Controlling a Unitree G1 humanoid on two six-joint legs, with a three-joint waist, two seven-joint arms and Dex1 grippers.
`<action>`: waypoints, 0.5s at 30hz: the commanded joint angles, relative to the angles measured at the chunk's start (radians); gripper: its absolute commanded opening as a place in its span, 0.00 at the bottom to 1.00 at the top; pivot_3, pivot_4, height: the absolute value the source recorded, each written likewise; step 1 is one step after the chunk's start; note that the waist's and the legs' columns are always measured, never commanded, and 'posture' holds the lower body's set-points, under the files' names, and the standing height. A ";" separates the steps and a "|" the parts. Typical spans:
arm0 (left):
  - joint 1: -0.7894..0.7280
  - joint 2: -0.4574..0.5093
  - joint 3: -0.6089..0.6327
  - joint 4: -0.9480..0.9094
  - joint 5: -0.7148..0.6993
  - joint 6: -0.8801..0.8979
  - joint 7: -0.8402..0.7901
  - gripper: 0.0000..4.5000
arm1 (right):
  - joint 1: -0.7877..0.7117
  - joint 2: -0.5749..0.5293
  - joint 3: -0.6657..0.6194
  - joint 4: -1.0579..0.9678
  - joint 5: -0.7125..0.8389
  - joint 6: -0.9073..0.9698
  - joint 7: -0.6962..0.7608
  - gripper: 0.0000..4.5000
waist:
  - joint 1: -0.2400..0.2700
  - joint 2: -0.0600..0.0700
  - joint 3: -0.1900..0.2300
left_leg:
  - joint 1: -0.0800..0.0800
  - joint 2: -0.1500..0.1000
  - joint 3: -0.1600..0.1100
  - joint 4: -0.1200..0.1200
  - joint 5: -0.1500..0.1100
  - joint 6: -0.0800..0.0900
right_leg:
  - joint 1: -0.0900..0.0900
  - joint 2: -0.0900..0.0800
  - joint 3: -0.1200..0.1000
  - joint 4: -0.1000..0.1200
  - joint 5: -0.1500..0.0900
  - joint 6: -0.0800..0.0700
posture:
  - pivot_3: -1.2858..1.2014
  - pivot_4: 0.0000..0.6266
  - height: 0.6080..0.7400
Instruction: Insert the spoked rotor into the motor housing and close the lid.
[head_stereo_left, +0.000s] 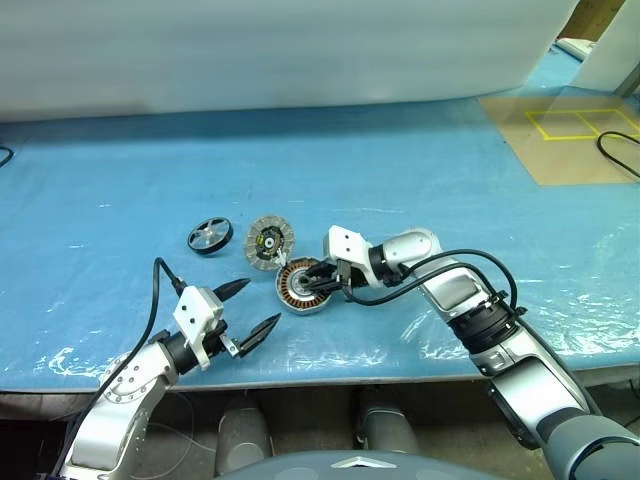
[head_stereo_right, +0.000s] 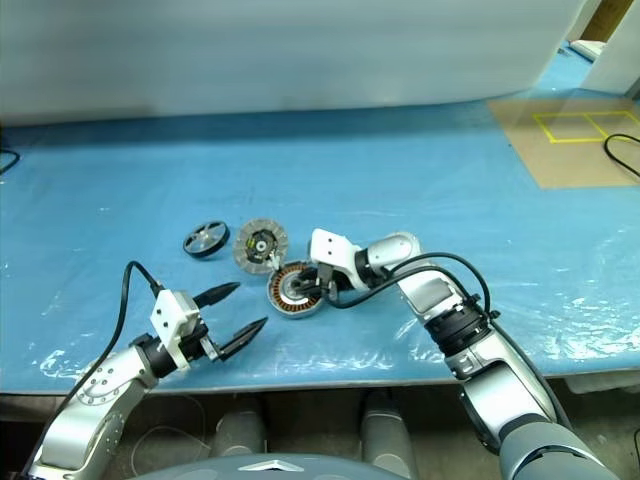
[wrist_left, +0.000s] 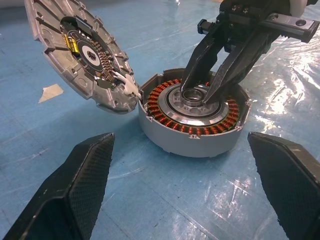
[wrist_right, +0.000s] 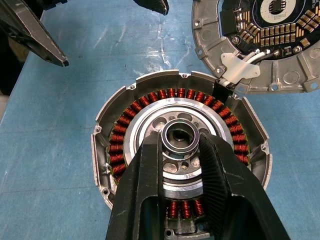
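Observation:
The motor housing (head_stereo_left: 303, 287), a silver case with copper windings, lies open on the blue table. My right gripper (head_stereo_left: 318, 275) reaches into it from the right, its fingers (wrist_right: 145, 190) shut on either side of the central metal hub (wrist_right: 180, 136). The lid (head_stereo_left: 270, 241) leans tilted against the housing's far-left rim, black-and-yellow face showing, joined to it by a small white tab (wrist_right: 240, 67). The spoked rotor (head_stereo_left: 209, 236), a dark ring, lies flat to the left of the lid. My left gripper (head_stereo_left: 262, 303) hovers open just to the left of the housing, pointing at it, with nothing between its fingers.
The table (head_stereo_left: 120, 190) is covered in blue plastic sheeting; its front edge (head_stereo_left: 330, 372) runs just below my arms. A brown board with yellow tape (head_stereo_left: 570, 135) and a black cable (head_stereo_left: 618, 152) lie at the back right. A white backdrop (head_stereo_left: 300, 50) closes the far side.

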 joint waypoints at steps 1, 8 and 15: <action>0.000 0.000 0.004 -0.009 0.000 -0.022 0.000 1.00 | 0.005 0.004 0.008 -0.032 0.007 -0.004 0.010 0.14 | 0.000 0.000 0.000 | 0.000 0.000 0.000 0.000 0.000 0.000 | 0.000 0.000 0.000 0.000 0.000 0.000 | 0.52 0.24 1.00; -0.002 -0.001 0.002 -0.012 0.000 -0.018 0.003 1.00 | 0.006 0.001 0.009 -0.026 0.005 -0.007 0.014 0.14 | 0.000 0.000 0.000 | 0.000 0.000 0.000 0.000 0.000 0.000 | 0.000 0.000 0.000 0.000 0.000 0.000 | 0.52 0.24 1.00; -0.004 0.002 0.001 -0.016 0.000 -0.011 0.004 1.00 | 0.008 0.012 -0.034 -0.036 0.055 0.039 0.017 0.58 | 0.000 0.000 0.000 | 0.000 0.000 0.000 0.000 0.000 0.000 | 0.000 0.000 0.000 0.000 0.000 0.000 | 0.52 0.24 1.00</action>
